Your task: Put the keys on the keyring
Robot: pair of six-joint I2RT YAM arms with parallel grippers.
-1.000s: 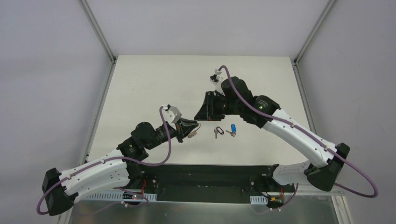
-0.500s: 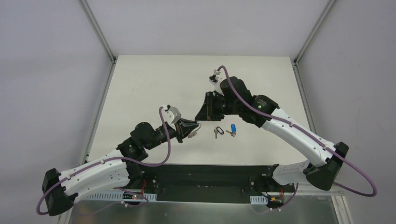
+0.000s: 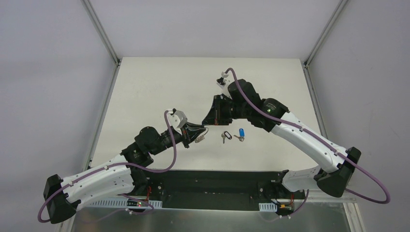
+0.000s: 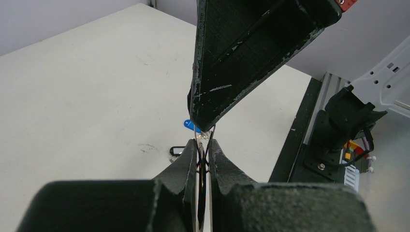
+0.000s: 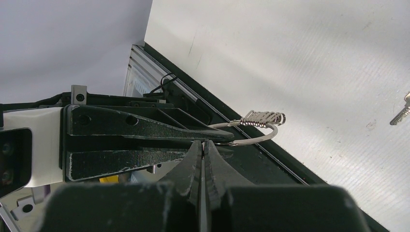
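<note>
The keyring (image 5: 251, 141), a thin silver wire loop with a small coiled metal piece (image 5: 263, 117), hangs above the table between both grippers. My left gripper (image 4: 203, 142) (image 3: 197, 134) is shut on its wire. My right gripper (image 5: 203, 143) (image 3: 207, 123) comes in from the other side, its tips pinched together on the ring's wire just beyond the left fingertips. Both keys lie on the table (image 3: 159, 87) to the right of the grippers: the black-headed key (image 3: 224, 137) (image 4: 178, 151) and the blue-headed key (image 3: 241, 132) (image 4: 190, 125).
A black rail (image 3: 212, 181) with the arm bases runs along the table's near edge. Aluminium frame bars (image 3: 104, 38) (image 3: 324, 34) rise at the back corners. White walls stand beyond the table.
The right gripper's jaws have closed at the keyring. Both arms have stayed almost in place, and the keys have not moved.
</note>
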